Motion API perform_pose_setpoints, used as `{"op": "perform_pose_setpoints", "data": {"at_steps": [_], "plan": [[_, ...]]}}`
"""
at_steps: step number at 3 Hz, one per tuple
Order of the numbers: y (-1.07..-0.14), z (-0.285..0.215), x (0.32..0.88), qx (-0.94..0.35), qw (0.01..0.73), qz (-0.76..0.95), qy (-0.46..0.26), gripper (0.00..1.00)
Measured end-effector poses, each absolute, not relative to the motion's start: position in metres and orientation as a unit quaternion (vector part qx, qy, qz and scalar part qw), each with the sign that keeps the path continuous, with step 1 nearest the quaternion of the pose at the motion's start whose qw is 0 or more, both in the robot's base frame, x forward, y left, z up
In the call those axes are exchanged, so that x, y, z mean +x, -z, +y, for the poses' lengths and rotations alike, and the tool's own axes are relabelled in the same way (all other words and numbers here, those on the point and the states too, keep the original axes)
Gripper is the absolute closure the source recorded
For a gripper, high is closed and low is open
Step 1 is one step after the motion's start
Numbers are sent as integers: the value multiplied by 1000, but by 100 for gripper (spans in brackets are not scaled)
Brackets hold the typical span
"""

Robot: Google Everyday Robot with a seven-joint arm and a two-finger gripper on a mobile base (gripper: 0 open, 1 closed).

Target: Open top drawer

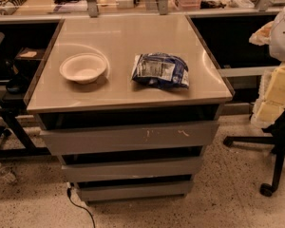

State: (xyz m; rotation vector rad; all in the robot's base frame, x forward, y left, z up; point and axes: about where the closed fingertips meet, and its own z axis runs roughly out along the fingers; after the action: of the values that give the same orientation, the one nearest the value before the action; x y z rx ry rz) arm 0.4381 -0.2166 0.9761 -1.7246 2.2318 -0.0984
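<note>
The top drawer (128,137) is the widest of three grey handle-less drawers under a beige tabletop (114,96). Its flat front has small pale scratch marks right of centre. A dark gap runs above it and none of its interior shows. My gripper (262,33) is at the right edge of the view, on a white arm, raised beside the tabletop's right edge and well away from the drawer front.
A white bowl (83,68) and a blue snack bag (160,70) lie on the tabletop. Two narrower drawers (133,169) sit below. A black chair base (270,148) stands on the right and a dark frame (9,132) on the left. A cable (80,208) lies on the floor.
</note>
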Motion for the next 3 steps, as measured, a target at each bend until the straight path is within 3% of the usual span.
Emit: {"op": "perform_pose_setpoints", "data": {"at_steps": [1, 3], "plan": [[-975, -214, 436, -602, 166, 780, 38, 0], [-903, -145, 406, -604, 189, 775, -6, 0]]}}
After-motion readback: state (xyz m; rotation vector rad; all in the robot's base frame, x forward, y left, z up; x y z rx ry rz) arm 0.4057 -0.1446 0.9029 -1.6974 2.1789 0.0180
